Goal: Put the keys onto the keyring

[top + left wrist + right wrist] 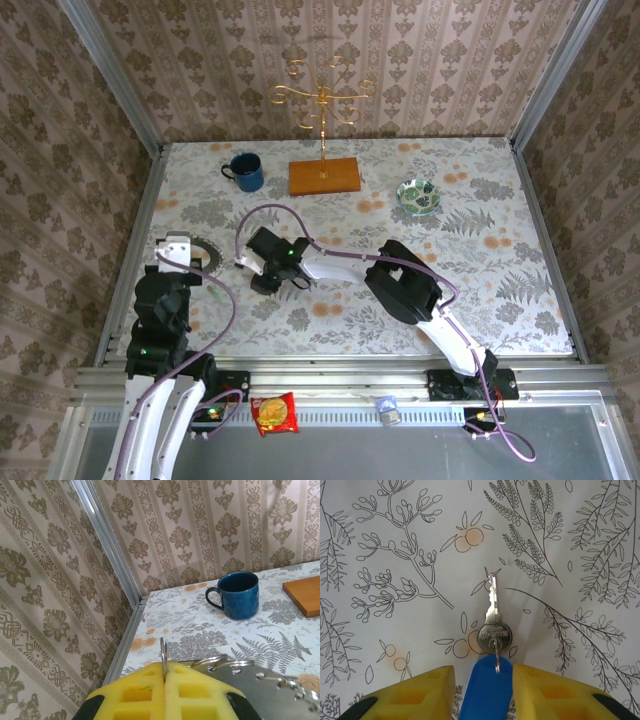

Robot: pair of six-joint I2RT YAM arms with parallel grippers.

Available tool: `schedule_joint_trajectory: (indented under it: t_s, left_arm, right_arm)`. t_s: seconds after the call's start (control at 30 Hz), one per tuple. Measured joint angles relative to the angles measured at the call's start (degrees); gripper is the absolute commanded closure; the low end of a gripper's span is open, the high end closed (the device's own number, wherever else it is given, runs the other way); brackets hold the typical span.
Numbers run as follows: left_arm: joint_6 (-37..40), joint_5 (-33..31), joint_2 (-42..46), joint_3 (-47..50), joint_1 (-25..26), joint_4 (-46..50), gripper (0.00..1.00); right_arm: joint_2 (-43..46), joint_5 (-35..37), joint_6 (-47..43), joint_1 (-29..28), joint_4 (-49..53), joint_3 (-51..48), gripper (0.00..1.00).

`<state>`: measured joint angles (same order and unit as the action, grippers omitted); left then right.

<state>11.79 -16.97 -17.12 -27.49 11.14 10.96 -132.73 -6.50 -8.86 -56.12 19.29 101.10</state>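
Surface: a table under a floral cloth stood boxed in by patterned wallpaper on the left, right and far sides.
Far edge: a blue mug stood at the left. A wooden base carrying a gold hook stand sat in the middle, and a green bowl lay to the right.
Left gripper: it sat at the near left of the table, with its yellow pads pressed together on a thin metal edge standing upright between them.
Keyring: it was a dark ring at the left gripper's tip, held there by its rim. In the left wrist view, wire loops and a flat grey metal part lay just right of the pads, with the mug beyond them.
Right gripper: it was reached across to the centre-left of the table and faced down at the cloth. Its fingers were apart, one on each side of the key's blue head, with a narrow gap visible on the left side.
Key: it lay flat on the cloth with its metal blade pointing away from the fingers. Its blue head lay between them.
Near rail: a red snack packet lay there.
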Motion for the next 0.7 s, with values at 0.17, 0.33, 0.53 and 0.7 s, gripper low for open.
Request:
schedule_joint_trajectory:
  t_s: [0.17, 0.33, 0.53, 0.7]
  left_arm:
    - [0.2, 0.02, 0.28, 0.0, 0.02, 0.39, 1.0]
    - [0.28, 0.07, 0.87, 0.02, 0.02, 0.44, 1.0]
    - [0.44, 0.28, 1.14, 0.02, 0.02, 0.96, 1.0]
    - [0.85, 1.16, 1.14, 0.02, 0.02, 1.81, 1.0]
  right_arm:
    - [-0.61, 0.0, -0.22, 0.11, 0.72, 1.38, 0.69]
    - [-1.53, 0.0, -0.24, 0.26, 1.36, 3.23, 0.74]
    - [-2.32, -0.02, -0.5, 0.37, 2.19, 4.2, 0.91]
    - [-2.32, -1.31, -1.49, 0.37, 2.16, 4.2, 1.0]
